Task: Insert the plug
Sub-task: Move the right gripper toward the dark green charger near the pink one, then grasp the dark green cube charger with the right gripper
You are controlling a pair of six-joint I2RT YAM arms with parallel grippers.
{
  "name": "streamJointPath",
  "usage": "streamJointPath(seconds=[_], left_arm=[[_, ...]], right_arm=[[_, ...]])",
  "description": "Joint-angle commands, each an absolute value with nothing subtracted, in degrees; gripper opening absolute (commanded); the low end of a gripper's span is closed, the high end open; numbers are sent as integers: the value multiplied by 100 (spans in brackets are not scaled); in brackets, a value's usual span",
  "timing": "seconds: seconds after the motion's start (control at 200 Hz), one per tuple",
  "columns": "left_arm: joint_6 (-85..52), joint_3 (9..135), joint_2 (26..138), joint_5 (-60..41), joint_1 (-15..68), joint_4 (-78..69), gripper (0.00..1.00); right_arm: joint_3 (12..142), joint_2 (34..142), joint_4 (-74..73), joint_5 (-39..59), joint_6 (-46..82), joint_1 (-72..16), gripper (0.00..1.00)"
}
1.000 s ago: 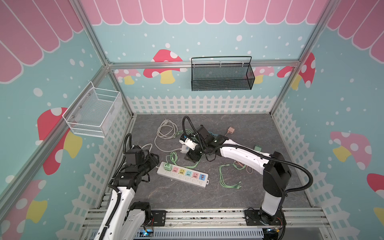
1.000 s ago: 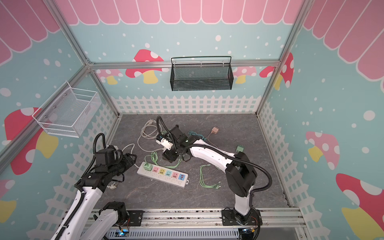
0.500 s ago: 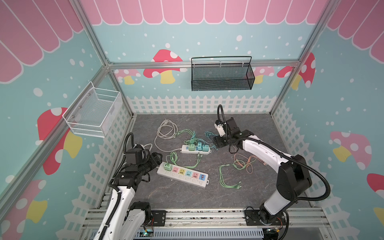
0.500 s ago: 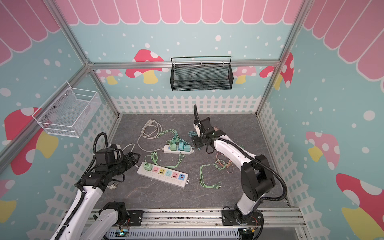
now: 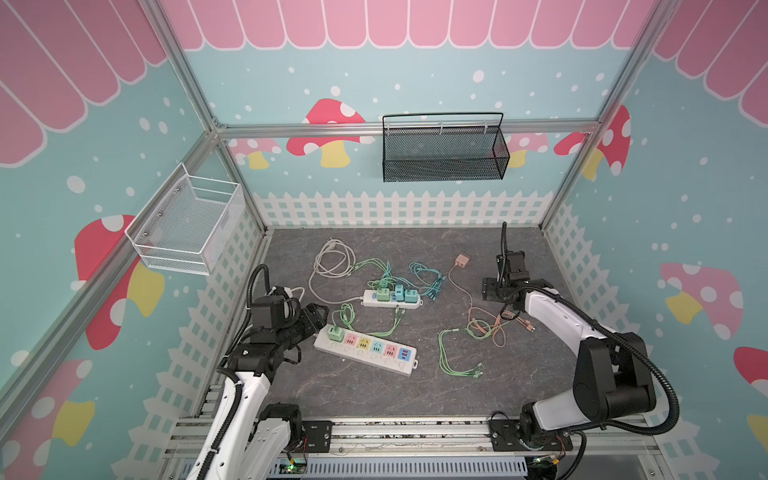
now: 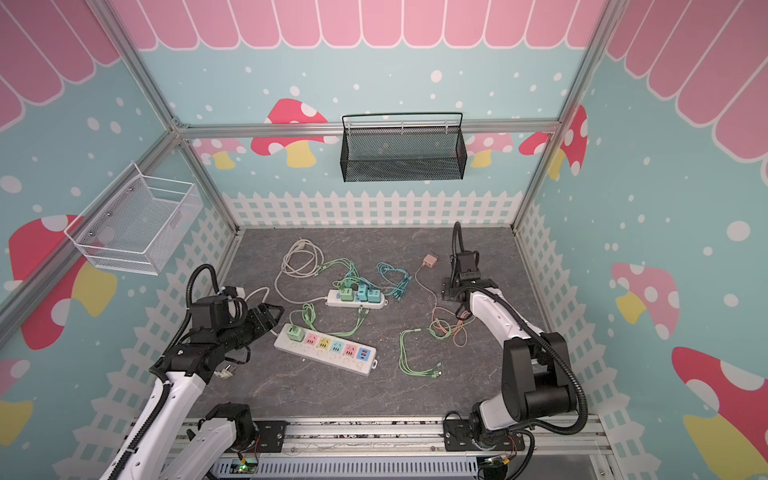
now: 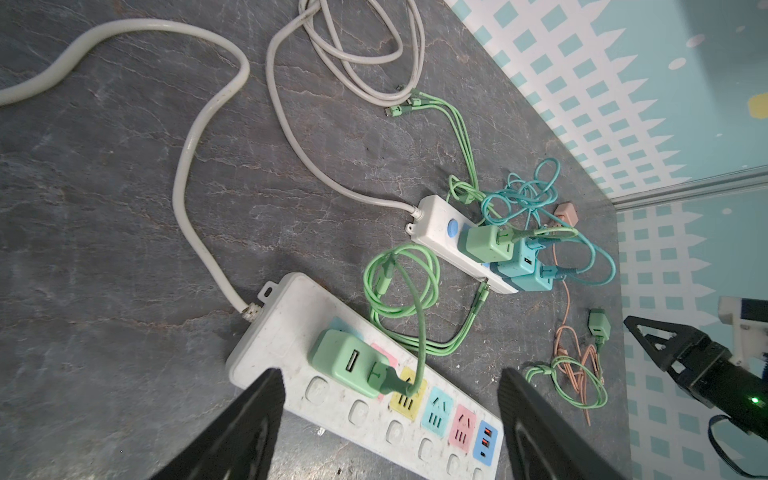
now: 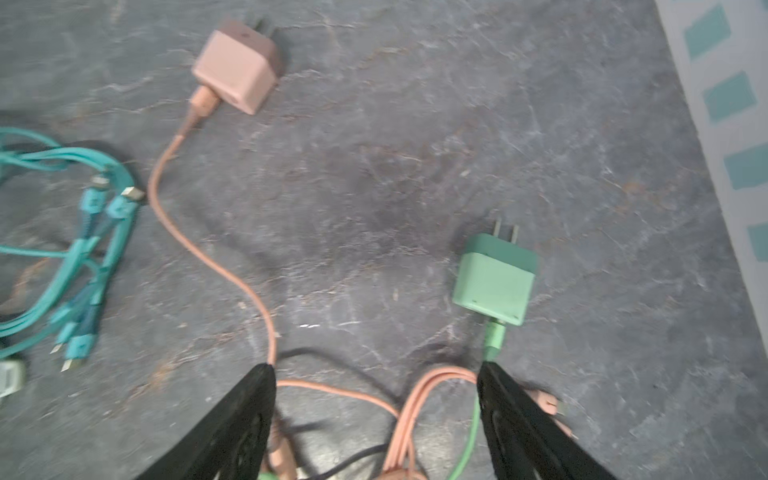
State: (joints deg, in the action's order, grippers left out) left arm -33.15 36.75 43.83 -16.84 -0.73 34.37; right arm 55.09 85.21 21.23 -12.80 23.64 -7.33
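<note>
Seemingly the job is partly done. A seated green plug (image 5: 333, 333) fills the end socket of the near power strip (image 5: 374, 353), at about seven o'clock on the table (image 5: 374, 399). Three more plugs stand in the far strip (image 5: 390, 300) near the centre. A pink plug (image 5: 462, 261) lies loose at one o'clock. A loose green plug (image 8: 494, 278) lies just ahead of the right gripper (image 8: 374, 369), around three o'clock, though the arm mostly hides it in both top views, so that bearing is a guess.

Both jaws stand wide and hold nothing. The left gripper (image 7: 390, 376) hangs at the near strip's plugged end, and four coloured sockets beside it are free. Room looks tight at three o'clock, where tangled cables (image 5: 486, 328) lie under the right gripper and the fence wall (image 5: 577, 266) is near.
</note>
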Motion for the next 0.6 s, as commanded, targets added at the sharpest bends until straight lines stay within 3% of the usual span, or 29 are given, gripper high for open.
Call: streamJointPath(seconds=[0.0, 0.29, 0.595], left_arm=[[-3217, 3727, 4388, -1840, -123, 3340, 81], [-3157, 3770, 4254, -2086, -120, 3347, 81], [-2908, 4122, 4289, -2466, -119, 3425, 81]], right_arm=[[5343, 8544, 1799, -1576, 2669, -458, 80], [5125, 8892, 1358, -1080, 2960, 322, 82], [5017, 9366, 979, -827, 3006, 421, 72]])
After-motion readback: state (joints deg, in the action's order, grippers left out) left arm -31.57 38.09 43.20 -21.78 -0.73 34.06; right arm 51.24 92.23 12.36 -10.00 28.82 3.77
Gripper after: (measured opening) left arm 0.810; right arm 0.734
